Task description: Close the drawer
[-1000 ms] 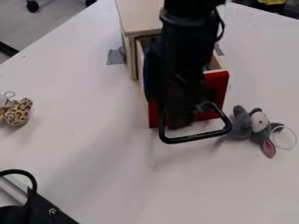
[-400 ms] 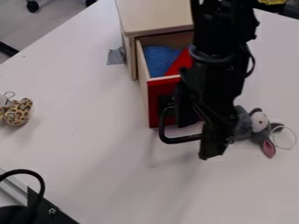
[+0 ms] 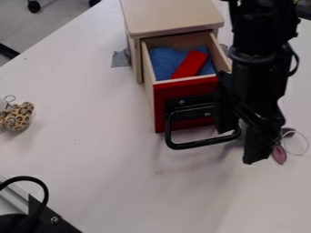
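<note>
The gripper (image 3: pixel 239 144) hangs at the right end of the drawer's black handle (image 3: pixel 195 144), low in front of the red drawer front. Its two fingers stand apart, one beside the handle's right end and the other farther right and lower. I cannot tell whether it touches the handle. The drawer (image 3: pixel 160 105) is pulled out of the wooden cabinet (image 3: pixel 173 17). Inside lie a red block (image 3: pixel 191 64) and something blue (image 3: pixel 163 61).
A grey plush toy lies on the white table (image 3: pixel 91 150), mostly behind the gripper, its pink ear (image 3: pixel 278 154) showing. A leopard-spotted toy (image 3: pixel 18 116) lies at the left edge. Black equipment with a cable (image 3: pixel 41 191) stands at the lower left.
The gripper has moved right from in front of the drawer, uncovering the drawer's inside and front and now covering much of the grey toy. The drawer has stayed in place.
</note>
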`<state>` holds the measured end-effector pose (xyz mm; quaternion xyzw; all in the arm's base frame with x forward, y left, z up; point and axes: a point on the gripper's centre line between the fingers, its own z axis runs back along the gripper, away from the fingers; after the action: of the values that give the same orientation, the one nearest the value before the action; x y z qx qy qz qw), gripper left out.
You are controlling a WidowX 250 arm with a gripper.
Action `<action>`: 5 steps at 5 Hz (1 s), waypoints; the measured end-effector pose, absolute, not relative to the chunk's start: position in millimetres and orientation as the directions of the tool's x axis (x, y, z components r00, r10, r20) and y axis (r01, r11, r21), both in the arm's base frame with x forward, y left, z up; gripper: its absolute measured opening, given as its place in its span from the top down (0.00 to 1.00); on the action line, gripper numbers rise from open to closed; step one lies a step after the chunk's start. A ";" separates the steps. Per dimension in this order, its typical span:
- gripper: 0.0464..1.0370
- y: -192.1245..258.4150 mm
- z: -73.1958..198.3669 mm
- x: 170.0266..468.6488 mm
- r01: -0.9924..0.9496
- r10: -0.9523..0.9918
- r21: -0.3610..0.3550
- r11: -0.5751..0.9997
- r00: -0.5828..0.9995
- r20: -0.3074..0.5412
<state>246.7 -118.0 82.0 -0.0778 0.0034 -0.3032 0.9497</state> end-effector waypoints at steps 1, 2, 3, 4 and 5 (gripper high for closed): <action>0.04 -120.8 73.1 262.8 0.579 -0.580 -0.156 0.800 0.813 0.043; 0.04 -116.8 65.4 277.6 0.578 -0.580 -0.158 0.801 0.814 0.038; 0.04 -105.0 54.2 285.5 0.564 -0.570 -0.163 0.809 0.821 0.012; 0.04 -99.0 47.9 284.4 0.565 -0.574 -0.165 0.808 0.819 -0.007; 0.04 -92.5 40.0 277.4 0.558 -0.571 -0.171 0.812 0.820 -0.037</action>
<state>277.4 -92.5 40.0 -0.0763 0.0433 -0.2966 0.9510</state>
